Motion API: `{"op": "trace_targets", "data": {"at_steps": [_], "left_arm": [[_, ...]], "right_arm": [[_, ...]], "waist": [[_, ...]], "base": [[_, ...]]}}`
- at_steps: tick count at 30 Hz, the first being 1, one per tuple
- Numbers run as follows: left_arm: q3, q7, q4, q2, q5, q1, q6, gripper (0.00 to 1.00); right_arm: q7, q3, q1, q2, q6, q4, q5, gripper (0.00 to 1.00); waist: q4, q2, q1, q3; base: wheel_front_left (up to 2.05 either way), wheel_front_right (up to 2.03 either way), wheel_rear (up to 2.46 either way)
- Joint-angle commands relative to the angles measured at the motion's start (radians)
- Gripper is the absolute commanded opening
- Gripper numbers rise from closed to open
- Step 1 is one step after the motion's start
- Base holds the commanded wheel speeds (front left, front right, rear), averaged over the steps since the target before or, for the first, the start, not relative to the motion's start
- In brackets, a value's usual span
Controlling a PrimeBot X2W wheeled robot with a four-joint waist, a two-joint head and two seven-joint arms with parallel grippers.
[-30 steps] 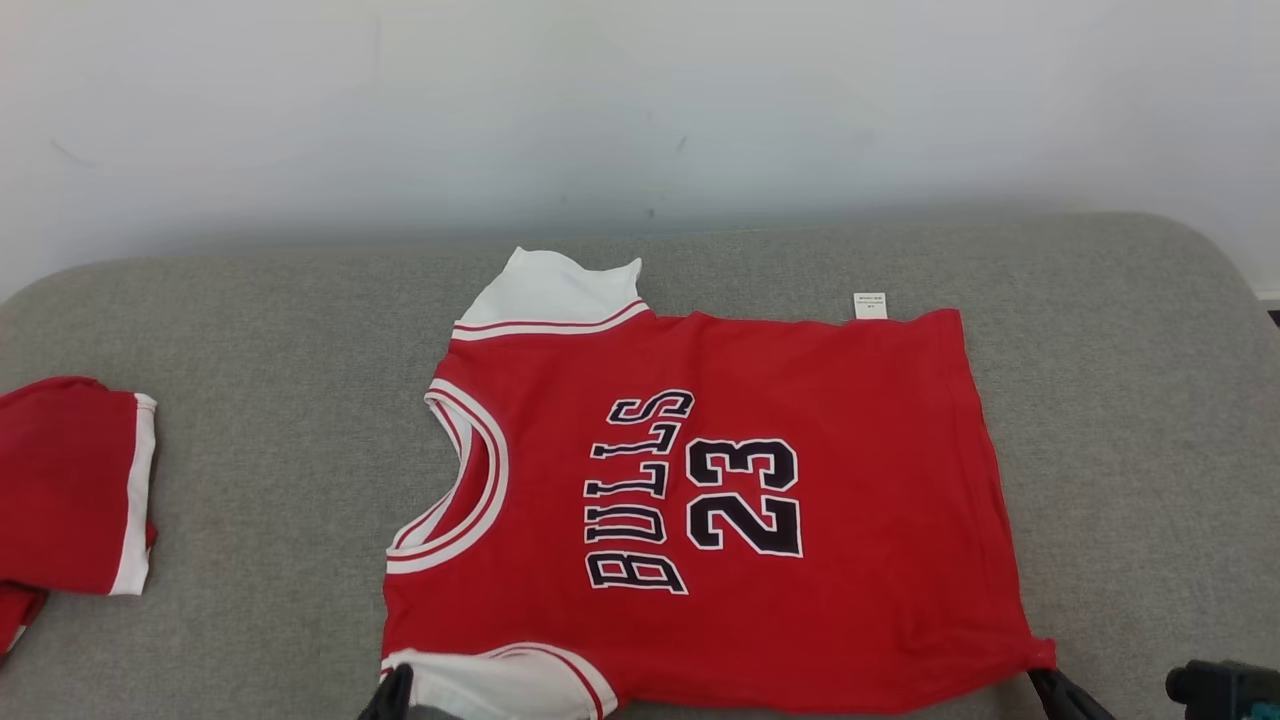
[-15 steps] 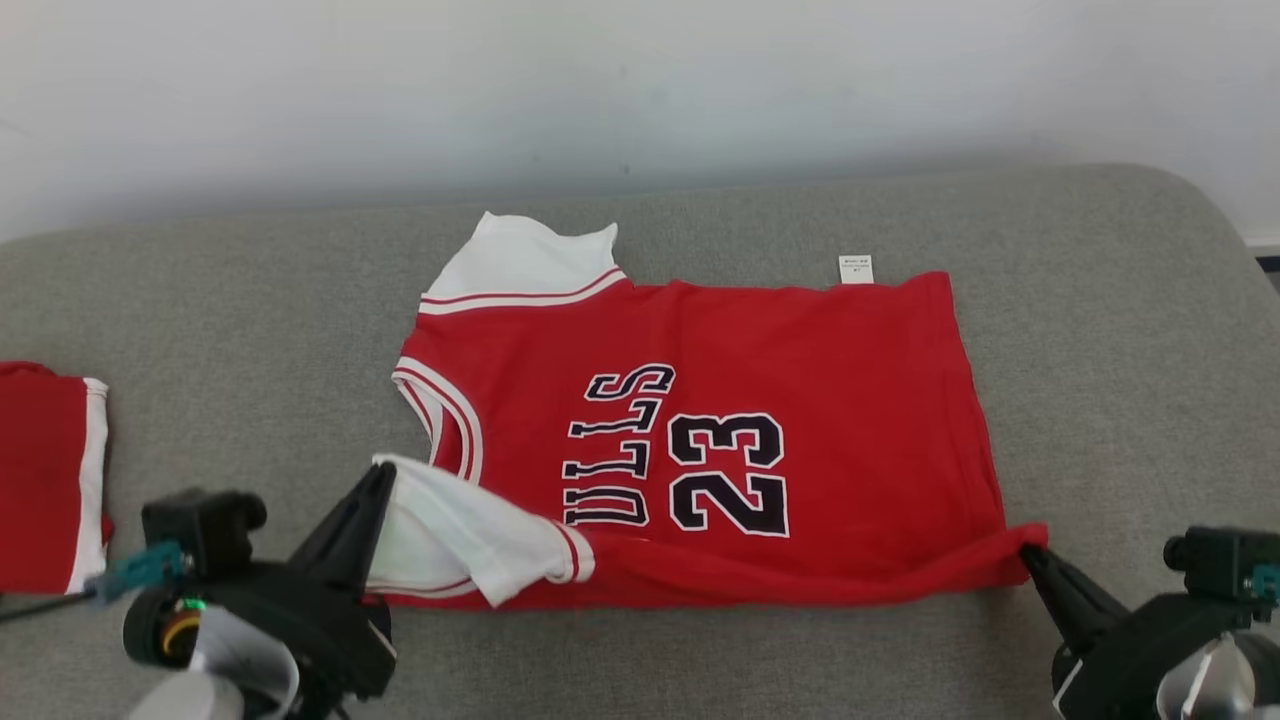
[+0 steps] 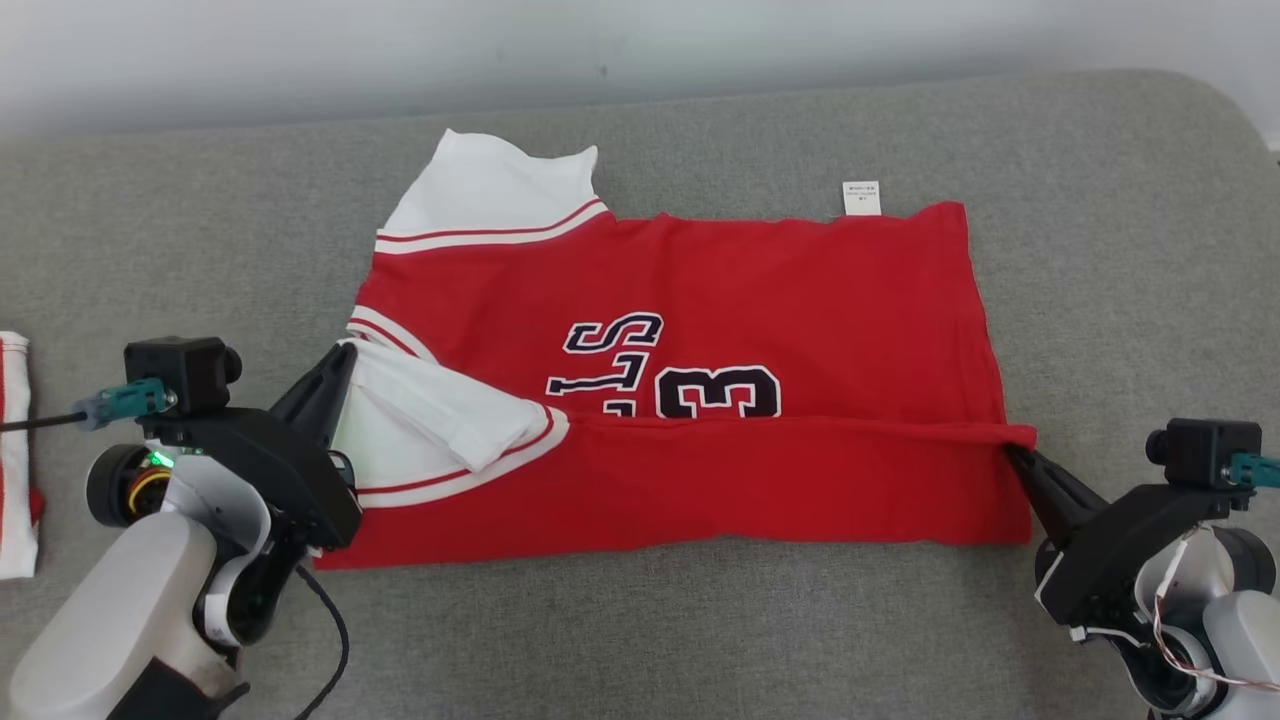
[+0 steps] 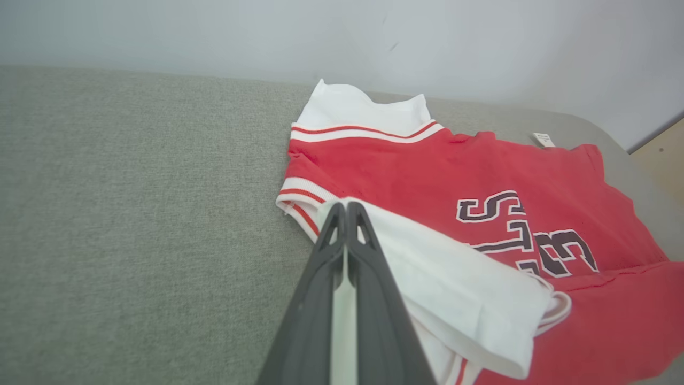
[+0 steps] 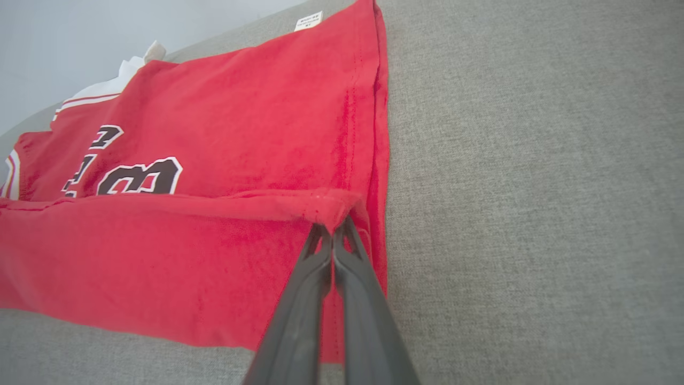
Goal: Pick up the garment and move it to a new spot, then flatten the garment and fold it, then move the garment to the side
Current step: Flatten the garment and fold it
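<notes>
1. Grey cushion (image 3: 680, 630): a bare strip runs along the near side of the garment (image 3: 800, 300). The garment, a red jersey with white sleeves, lies across the cushion's middle, neck end to the robot's left and hem to its right.
2. Left gripper (image 3: 343, 352), at the garment's near-left corner: fingers pressed together and clamped on the near white sleeve (image 3: 430, 415). The left wrist view shows the same gripper (image 4: 344, 207) with white cloth caught between its fingers. The sleeve is turned over onto the red front and covers part of the neckline.
3. Right gripper (image 3: 1010, 452), at the garment's near-right corner: fingers closed and pinching the red hem corner. The right wrist view confirms this grip (image 5: 332, 229); the corner sits slightly raised there.
4. Between the two grips, the garment's near edge is folded toward its far side in a straight ridge. The fold hides the lower part of the dark lettering (image 3: 660, 375); an "S", part of an "L" and the top of a "3" are legible.
5. Second red-and-white cloth (image 3: 12, 450): well apart to the garment's left, cut off by the head view's edge.
6. Far white sleeve (image 3: 490, 185): flat at the garment's far-left corner. A small white label (image 3: 861, 197) projects from the garment's far edge, near its right corner.
7. Pale wall (image 3: 600, 40): beyond the garment's far edge, behind the cushion.
</notes>
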State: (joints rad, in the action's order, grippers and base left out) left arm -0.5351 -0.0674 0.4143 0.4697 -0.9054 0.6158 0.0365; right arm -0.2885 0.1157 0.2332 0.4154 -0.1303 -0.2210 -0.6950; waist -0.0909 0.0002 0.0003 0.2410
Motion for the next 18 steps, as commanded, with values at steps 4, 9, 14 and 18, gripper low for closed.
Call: {"op": "trace_targets", "data": {"at_steps": [4,9,14,18], "left_arm": [[-0.011,0.021,0.08,-0.011,0.024,0.052,0.027,0.0],[-0.023,0.044,0.152,-0.031,0.026,0.08,0.05,0.0],[-0.036,0.109,0.203,-0.051,0.053,0.082,0.059,1.0],[-0.042,0.162,0.22,-0.057,0.061,0.057,0.066,1.0]], "right_arm": [[0.026,0.032,0.052,0.002,-0.001,-0.044,-0.003,0.0],[0.057,0.075,0.085,0.018,-0.001,-0.087,-0.004,0.0],[0.1,0.102,0.094,0.033,-0.001,-0.126,0.002,1.0],[0.135,0.108,0.076,0.047,-0.001,-0.146,0.002,1.0]], "waist": [[-0.014,-0.0002,-0.0003,0.025],[-0.011,-0.0002,-0.0003,0.024],[-0.006,-0.0002,-0.0003,-0.005],[0.0,-0.0002,-0.0003,-0.043]], "base": [[0.0,0.0,0.0],[0.0,0.0,0.0],[0.0,0.0,0.0],[0.0,0.0,0.0]]}}
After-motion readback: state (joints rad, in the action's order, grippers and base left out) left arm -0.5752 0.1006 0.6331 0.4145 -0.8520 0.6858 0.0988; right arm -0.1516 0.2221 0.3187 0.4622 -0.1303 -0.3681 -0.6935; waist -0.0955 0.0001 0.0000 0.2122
